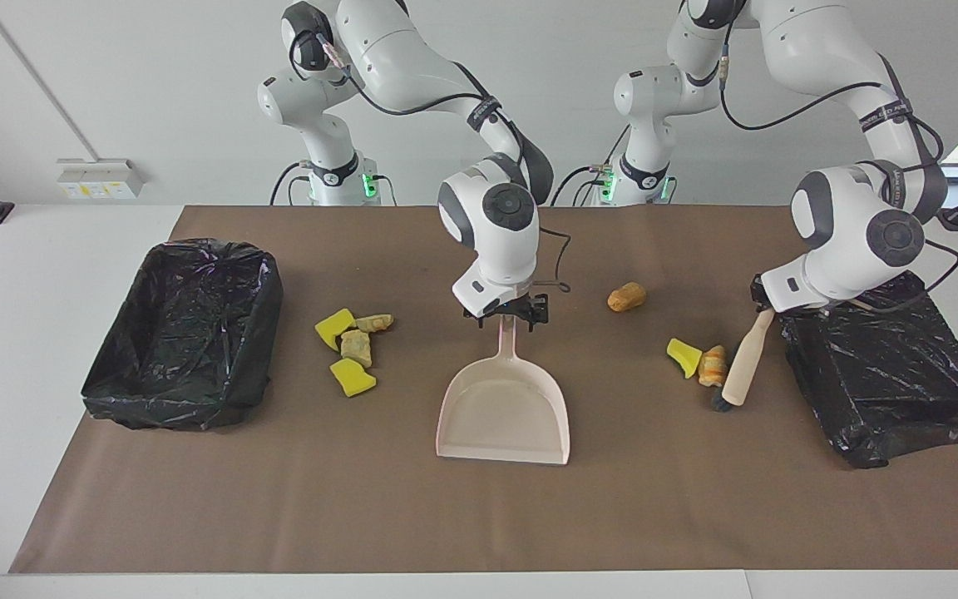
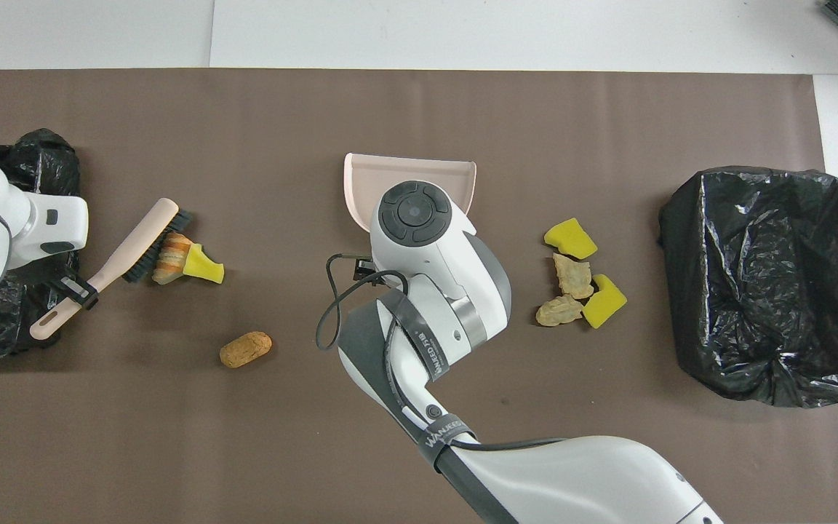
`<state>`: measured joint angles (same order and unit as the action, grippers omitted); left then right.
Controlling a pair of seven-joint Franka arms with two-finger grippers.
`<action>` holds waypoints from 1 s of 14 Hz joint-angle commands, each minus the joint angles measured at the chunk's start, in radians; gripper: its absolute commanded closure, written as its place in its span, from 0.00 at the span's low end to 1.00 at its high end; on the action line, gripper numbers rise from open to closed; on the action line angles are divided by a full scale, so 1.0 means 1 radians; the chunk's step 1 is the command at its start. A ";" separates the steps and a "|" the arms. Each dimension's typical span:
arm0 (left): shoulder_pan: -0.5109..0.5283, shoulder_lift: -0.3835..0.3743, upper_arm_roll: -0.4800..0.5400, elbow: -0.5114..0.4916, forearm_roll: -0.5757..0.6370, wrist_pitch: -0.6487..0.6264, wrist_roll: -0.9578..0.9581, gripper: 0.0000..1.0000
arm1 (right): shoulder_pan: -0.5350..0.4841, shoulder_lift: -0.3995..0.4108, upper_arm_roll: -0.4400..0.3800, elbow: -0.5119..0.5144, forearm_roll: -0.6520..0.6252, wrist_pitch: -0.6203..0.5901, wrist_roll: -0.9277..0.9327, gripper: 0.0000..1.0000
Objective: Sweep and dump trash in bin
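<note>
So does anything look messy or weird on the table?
Yes: scraps lie loose on the brown mat. Four bunch beside one black-lined bin, a tan chunk sits alone, and two lie against the brush bristles. The dustpan holds nothing.

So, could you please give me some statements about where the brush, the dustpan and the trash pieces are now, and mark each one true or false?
1. The left gripper holds the brush by its handle. True.
2. The brush bristles rest against the bread-like chunk, which lies beside a yellow wedge. True.
3. The dustpan already contains trash. False: its tray is empty.
4. The right gripper is over the dustpan handle, open. True.
5. The four-piece cluster lies inside the bin at the right arm's end. False: it lies on the mat between that bin and the dustpan.
6. The tan roll touches the brush. False: it lies alone, nearer to the robots.
</note>
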<state>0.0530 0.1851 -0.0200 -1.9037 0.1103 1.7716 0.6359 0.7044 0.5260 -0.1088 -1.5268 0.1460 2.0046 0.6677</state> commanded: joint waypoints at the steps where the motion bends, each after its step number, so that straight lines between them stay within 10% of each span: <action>1: -0.044 -0.122 0.015 -0.136 -0.049 0.014 -0.011 1.00 | 0.009 -0.057 0.001 -0.075 0.029 0.014 -0.033 0.00; 9: -0.191 -0.279 0.017 -0.233 -0.067 -0.012 -0.410 1.00 | -0.005 -0.049 0.001 -0.075 0.030 0.061 -0.031 0.35; 10: -0.191 -0.286 0.017 -0.232 -0.067 -0.014 -0.473 1.00 | -0.005 -0.047 0.001 -0.073 0.030 0.072 -0.031 0.51; 11: -0.191 -0.302 0.017 -0.232 -0.067 -0.011 -0.537 1.00 | -0.005 -0.046 0.001 -0.070 0.030 0.069 -0.031 0.92; 14: -0.182 -0.317 0.021 -0.227 -0.055 0.002 -0.651 1.00 | -0.006 -0.046 0.000 -0.067 0.032 0.057 -0.023 1.00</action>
<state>-0.1271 -0.0938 -0.0120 -2.1031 0.0533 1.7621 0.0470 0.7112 0.4972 -0.1137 -1.5707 0.1472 2.0494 0.6673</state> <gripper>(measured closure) 0.731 0.683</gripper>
